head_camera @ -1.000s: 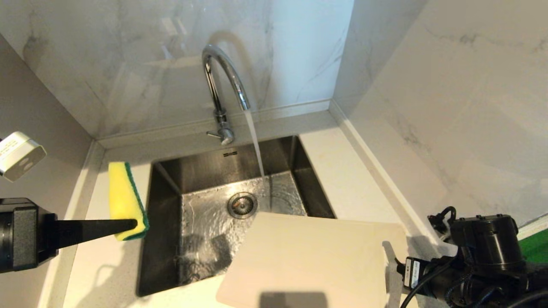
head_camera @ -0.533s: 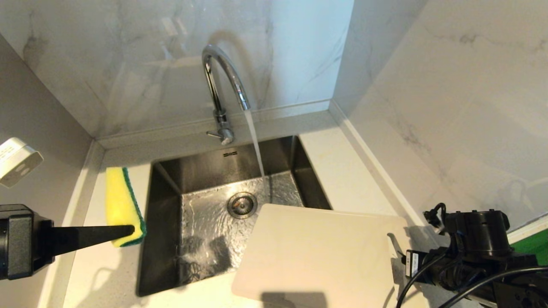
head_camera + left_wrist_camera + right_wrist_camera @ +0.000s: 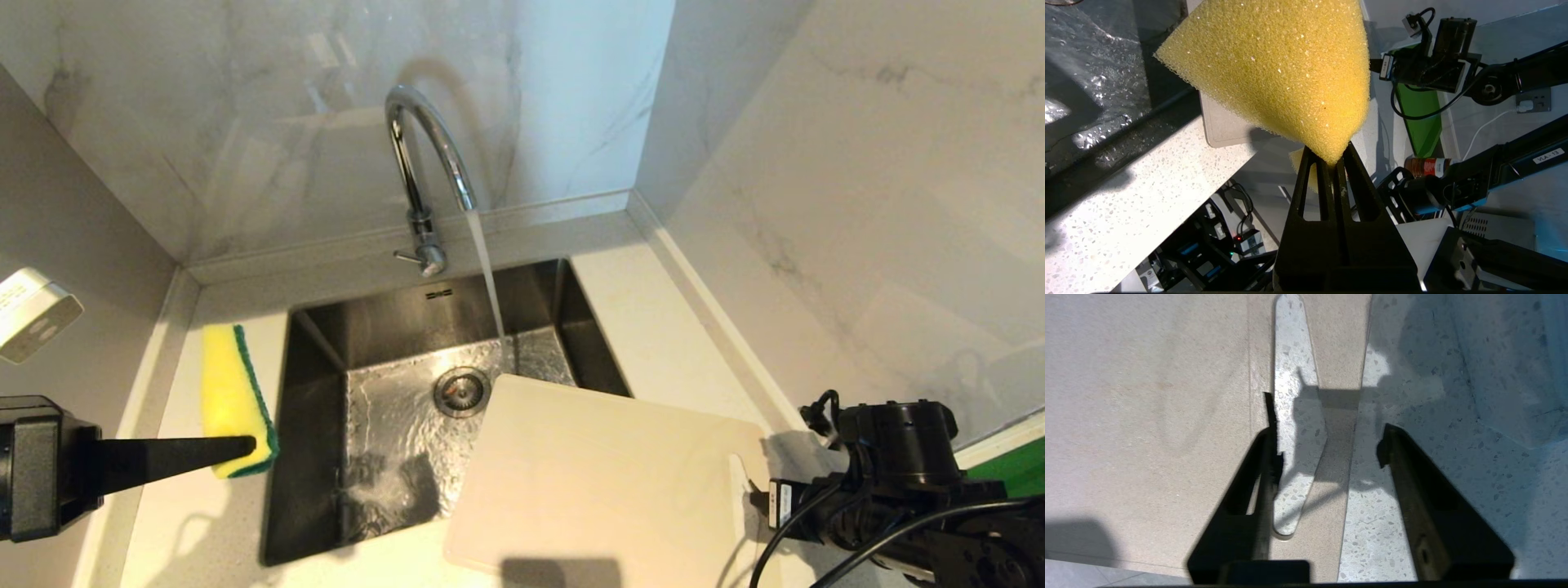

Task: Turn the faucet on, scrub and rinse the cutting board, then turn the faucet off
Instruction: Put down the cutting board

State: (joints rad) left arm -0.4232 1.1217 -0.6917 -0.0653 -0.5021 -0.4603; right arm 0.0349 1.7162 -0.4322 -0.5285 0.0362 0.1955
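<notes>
The chrome faucet [image 3: 424, 155] stands behind the sink, and water [image 3: 487, 269] runs from its spout into the basin. Its thin side lever [image 3: 406, 257] points left. The beige cutting board [image 3: 596, 482] lies flat on the counter right of the sink, its left end over the basin. My right gripper [image 3: 1327, 437] is open over the board's [image 3: 1147, 416] handle end. One finger is at the slot [image 3: 1294, 367], the other beyond the board's edge, neither pressing it. My left gripper [image 3: 245, 447] is shut on a yellow-green sponge [image 3: 230, 392] above the counter left of the sink.
The steel sink [image 3: 314, 457] is wet, with its drain [image 3: 461, 390] in the middle. Marble walls close in behind and on the right. A green mat [image 3: 1012, 465] lies at the far right beyond my right arm [image 3: 898, 457]. A white device [image 3: 33, 314] hangs at the left.
The board has come down and shifted right to lie flat on the counter. My right gripper has opened and let go of it. My left gripper has stayed almost still with the sponge.
</notes>
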